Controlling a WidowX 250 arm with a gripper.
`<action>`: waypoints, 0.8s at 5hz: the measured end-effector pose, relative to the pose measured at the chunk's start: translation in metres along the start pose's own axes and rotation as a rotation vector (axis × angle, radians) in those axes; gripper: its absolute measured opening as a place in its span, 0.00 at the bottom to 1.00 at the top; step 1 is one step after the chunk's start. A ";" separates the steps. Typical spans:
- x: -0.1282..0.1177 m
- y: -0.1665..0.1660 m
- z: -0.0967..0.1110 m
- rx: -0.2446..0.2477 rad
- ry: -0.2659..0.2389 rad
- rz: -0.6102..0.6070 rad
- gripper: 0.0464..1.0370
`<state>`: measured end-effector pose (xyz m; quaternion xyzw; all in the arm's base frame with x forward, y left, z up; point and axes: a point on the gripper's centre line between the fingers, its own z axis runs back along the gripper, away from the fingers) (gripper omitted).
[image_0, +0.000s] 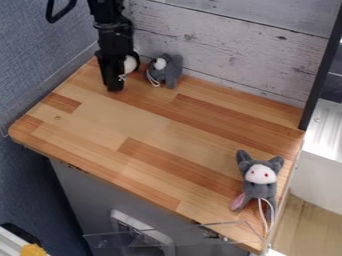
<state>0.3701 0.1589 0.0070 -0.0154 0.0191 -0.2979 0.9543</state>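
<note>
The black gripper (115, 82) hangs low over the back left corner of the wooden counter, close to the wall. Against its right side is a whitish rounded thing (130, 64), partly hidden behind the gripper; whether it is held I cannot tell. Just to the right, a grey plush toy (165, 71) with a white patch and a white string rests by the back wall. A second grey plush toy (258, 176), with big ears, a white face, red eyes and a white string, lies near the counter's front right corner.
The wooden counter (153, 130) has a whitewashed plank wall (220, 45) behind it and a blue-grey wall (33, 60) at its left. A black upright post (322, 75) stands at the back right corner. Clear plastic pieces (143, 237) jut out at the front edge.
</note>
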 end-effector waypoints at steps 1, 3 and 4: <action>-0.001 0.000 0.000 0.002 -0.003 0.044 0.11; -0.008 -0.005 0.000 -0.014 -0.002 0.041 0.02; -0.012 -0.008 0.000 -0.027 0.004 0.018 0.01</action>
